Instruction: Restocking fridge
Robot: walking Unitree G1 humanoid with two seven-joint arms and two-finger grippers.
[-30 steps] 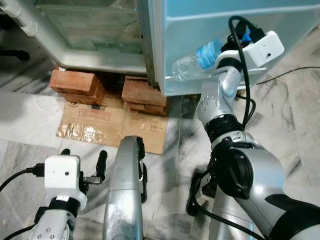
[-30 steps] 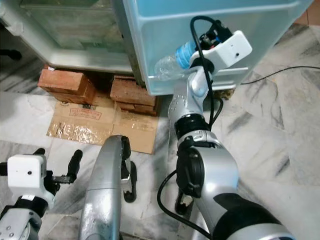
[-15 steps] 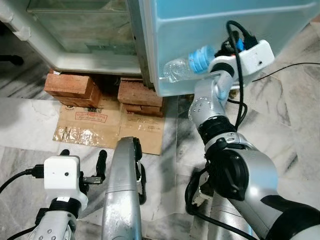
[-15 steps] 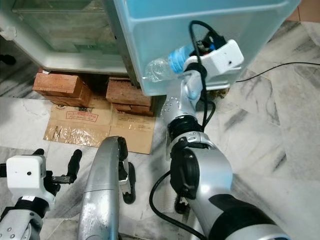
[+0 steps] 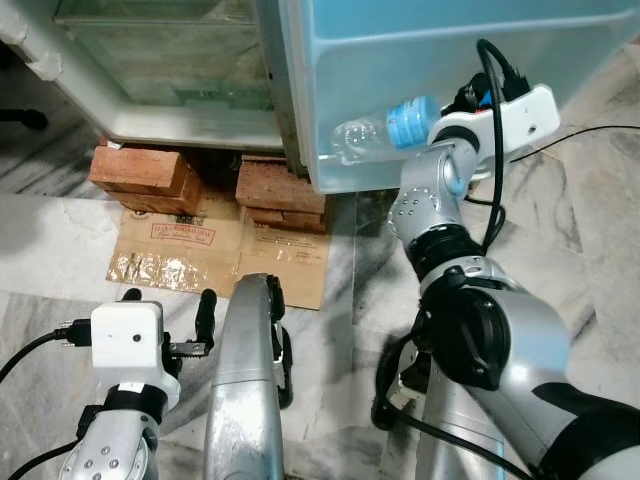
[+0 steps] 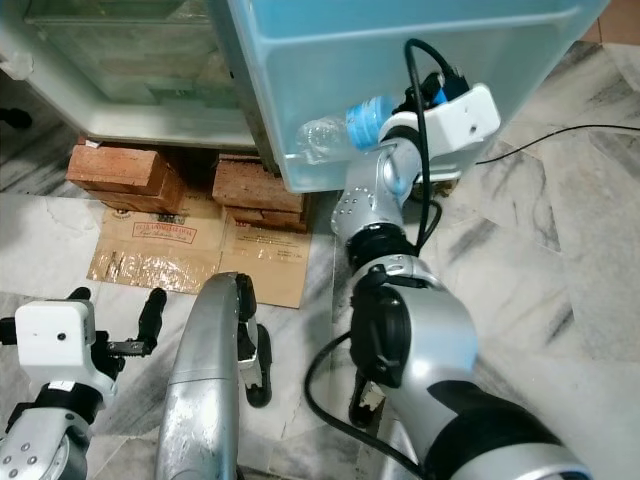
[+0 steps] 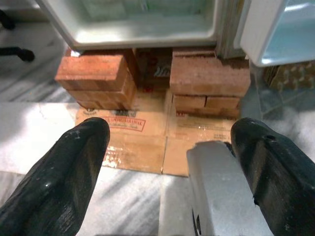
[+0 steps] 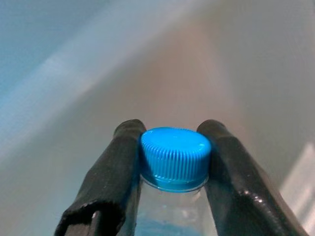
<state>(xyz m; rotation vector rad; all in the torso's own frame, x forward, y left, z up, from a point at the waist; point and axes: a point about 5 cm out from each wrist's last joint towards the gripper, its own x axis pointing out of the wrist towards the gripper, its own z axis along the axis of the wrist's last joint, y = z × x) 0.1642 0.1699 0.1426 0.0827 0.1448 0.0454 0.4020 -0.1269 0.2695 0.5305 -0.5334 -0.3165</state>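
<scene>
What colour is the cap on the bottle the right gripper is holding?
Blue, with a ribbed edge; the cap shows best in the right wrist view, between the right gripper fingers.

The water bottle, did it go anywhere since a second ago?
Hardly. The right gripper stays shut on the water bottle, holding it sideways against the light blue fridge door; bottle and arm have only shifted slightly, and the camera moved too. The left gripper still hangs open and idle over the floor, near the bricks and cardboard.

head stereo pair looks steeply down at the fridge door and bricks; left wrist view shares those bricks, closer.
</scene>
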